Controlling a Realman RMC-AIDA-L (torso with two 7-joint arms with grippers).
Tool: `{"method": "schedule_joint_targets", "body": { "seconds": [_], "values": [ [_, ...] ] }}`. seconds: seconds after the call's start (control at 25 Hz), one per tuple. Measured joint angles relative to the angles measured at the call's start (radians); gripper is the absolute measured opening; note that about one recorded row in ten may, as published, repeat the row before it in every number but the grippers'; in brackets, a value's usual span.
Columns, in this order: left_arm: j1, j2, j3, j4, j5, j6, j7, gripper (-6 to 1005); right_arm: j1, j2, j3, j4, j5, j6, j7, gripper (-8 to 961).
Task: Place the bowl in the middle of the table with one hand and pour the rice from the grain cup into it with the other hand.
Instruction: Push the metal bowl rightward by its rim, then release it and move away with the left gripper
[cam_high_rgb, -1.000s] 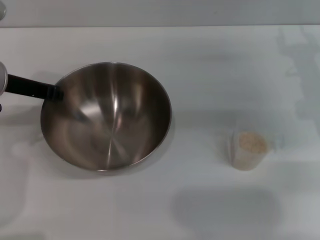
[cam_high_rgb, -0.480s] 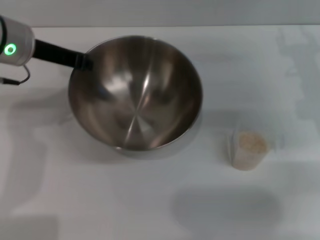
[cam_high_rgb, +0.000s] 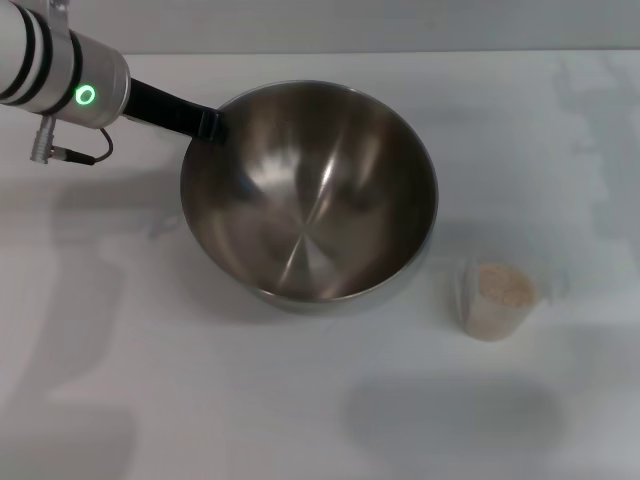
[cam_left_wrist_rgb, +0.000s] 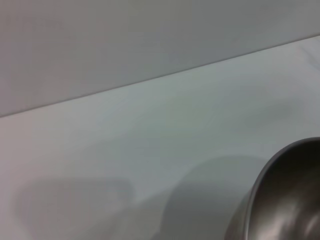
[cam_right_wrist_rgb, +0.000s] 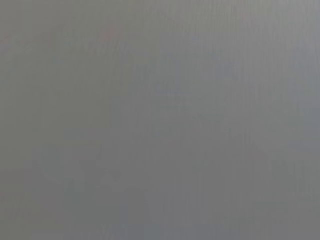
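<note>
The large steel bowl (cam_high_rgb: 310, 190) is held near the middle of the white table (cam_high_rgb: 250, 400), tilted with its opening toward me. My left gripper (cam_high_rgb: 210, 125) is shut on the bowl's far-left rim, its black finger reaching in from the upper left. Part of the bowl's rim also shows in the left wrist view (cam_left_wrist_rgb: 285, 200). The small clear grain cup (cam_high_rgb: 495, 298) stands upright to the right of the bowl, with the beige rice (cam_high_rgb: 503, 287) inside it. My right gripper is out of view; the right wrist view shows only plain grey.
The table's far edge (cam_high_rgb: 400, 52) meets a grey wall. A soft shadow (cam_high_rgb: 450, 415) lies on the table in front of the cup.
My left gripper has carried the bowl to the right and slightly away from me, toward the table's middle. The cup has not moved.
</note>
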Motion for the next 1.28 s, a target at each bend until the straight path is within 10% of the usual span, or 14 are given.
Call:
{"method": "schedule_joint_targets", "body": {
  "seconds": [1.28],
  "values": [
    [-0.011, 0.008, -0.039, 0.075, 0.004, 0.056, 0.002, 208, -0.005, 0.001, 0.000, 0.002, 0.000, 0.000, 0.000, 564]
  ]
}}
